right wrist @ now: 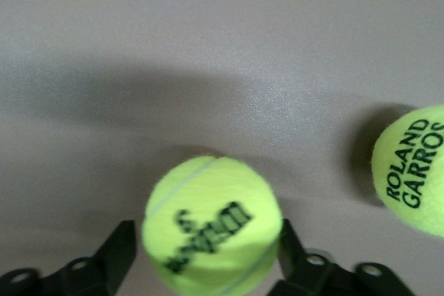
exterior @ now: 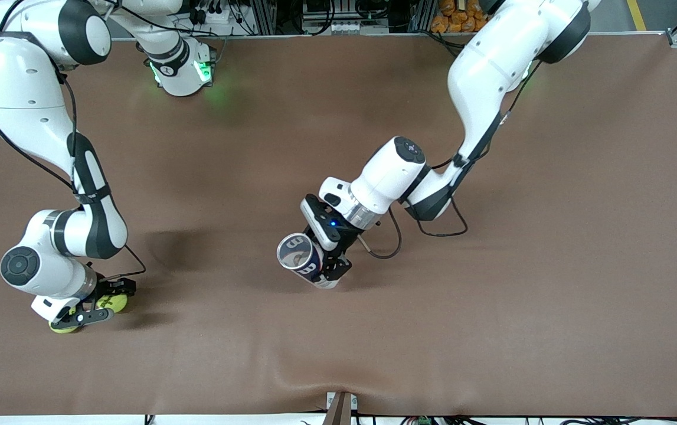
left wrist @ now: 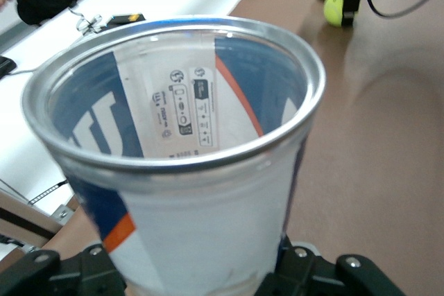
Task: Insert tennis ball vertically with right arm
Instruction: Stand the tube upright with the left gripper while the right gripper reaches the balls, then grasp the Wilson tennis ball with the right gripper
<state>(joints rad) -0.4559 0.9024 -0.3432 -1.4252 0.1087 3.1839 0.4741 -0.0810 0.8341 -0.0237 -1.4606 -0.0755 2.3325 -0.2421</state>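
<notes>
In the front view the right gripper (exterior: pixel 97 305) and its wrist cover most of both tennis balls; the right wrist view shows one tennis ball (right wrist: pixel 211 223) between the jaws with the fingers (right wrist: pixel 114 254) still closing on it, not yet gripping it, on the brown tabletop (exterior: pixel 491 307), and a second ball (right wrist: pixel 413 168) lying just beside, cut off at the frame edge. The right arm bends low toward its own end of the tabletop. The left gripper (exterior: pixel 329 260) stands closed on an open ball can (exterior: pixel 303 258), tilted, its lower end hidden by the jaws in the left wrist view.

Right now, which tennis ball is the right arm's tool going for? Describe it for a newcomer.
Follow the right arm to its tool, low over the brown table at that arm's end. Two tennis balls lie there; it's the ball between the fingers, not the Roland Garros ball beside it.
</notes>
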